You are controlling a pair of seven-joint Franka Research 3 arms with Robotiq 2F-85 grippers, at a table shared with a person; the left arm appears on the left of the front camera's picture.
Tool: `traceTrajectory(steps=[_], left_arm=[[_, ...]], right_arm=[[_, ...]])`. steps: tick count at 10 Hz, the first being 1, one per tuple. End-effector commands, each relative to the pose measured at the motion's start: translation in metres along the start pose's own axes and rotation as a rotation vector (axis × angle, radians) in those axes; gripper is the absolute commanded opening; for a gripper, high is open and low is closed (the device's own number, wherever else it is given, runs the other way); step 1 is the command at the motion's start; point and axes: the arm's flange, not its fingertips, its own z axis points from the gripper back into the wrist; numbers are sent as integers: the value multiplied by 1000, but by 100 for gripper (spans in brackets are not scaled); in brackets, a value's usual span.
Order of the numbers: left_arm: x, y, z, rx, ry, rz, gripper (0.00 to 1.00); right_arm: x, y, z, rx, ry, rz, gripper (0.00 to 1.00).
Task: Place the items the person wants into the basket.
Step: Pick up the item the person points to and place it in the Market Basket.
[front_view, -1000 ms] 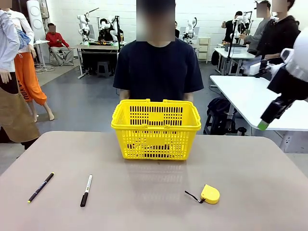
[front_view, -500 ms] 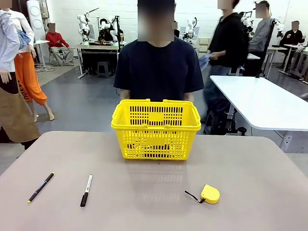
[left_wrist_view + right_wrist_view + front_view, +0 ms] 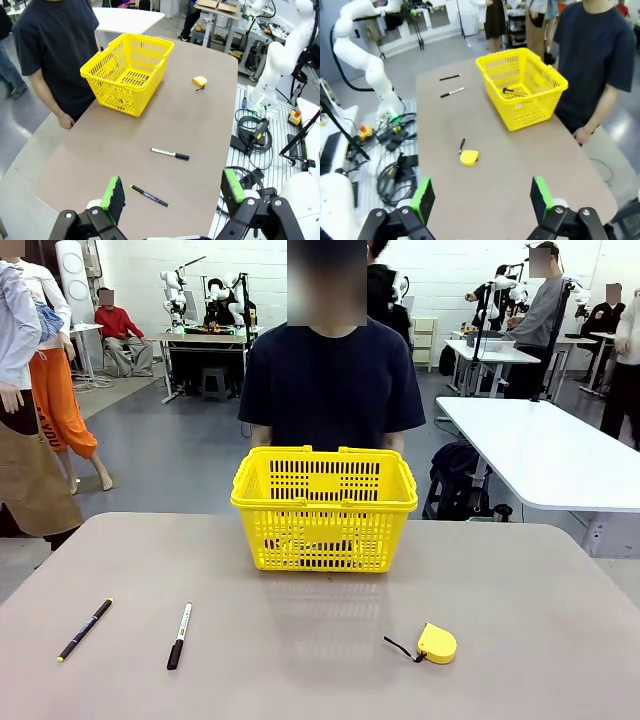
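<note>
The yellow basket (image 3: 325,510) stands at the table's far middle, right in front of the person (image 3: 330,380) in the black T-shirt. Dark items (image 3: 512,91) lie on its floor; I cannot tell them apart. The white marker with black cap (image 3: 179,635) lies on the table at the near left, and shows too as the marker (image 3: 170,154). My left gripper (image 3: 172,187) hangs open and empty high above the table's end. My right gripper (image 3: 481,187) is open and empty as well, high over the opposite end.
A thin black pen (image 3: 85,629) lies left of the marker. A yellow tape measure (image 3: 436,643) sits at the near right. The person's hands stay behind the basket. A white table (image 3: 540,450) stands beyond at the right, with people walking farther off.
My right arm, seen at the right edge of the front view a second ago, has pulled out of that view. Passers-by shifted in the background. Nothing on the table moved.
</note>
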Motion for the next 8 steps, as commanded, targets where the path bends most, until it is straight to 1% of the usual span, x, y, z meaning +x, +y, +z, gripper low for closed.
traceTrajectory(steps=[1,3,5,6,7,8], left_arm=[[-1,0,1,-2,-15,-21,100],[-1,0,1,-2,-15,-21,100],[-1,0,1,-2,-15,-21,100],[-1,0,1,-2,-15,-21,100],[-1,0,1,-2,-15,-21,100],[-1,0,1,-2,-15,-21,100]], right_arm=[[-17,11,0,-44,-11,46,100],[-36,30,8,-85,-8,37,100],[-42,53,18,-172,-20,21,100],[-39,58,19,-220,-23,1,100],[-42,38,28,-120,-13,13,100],[-42,38,28,-120,-13,13,100]])
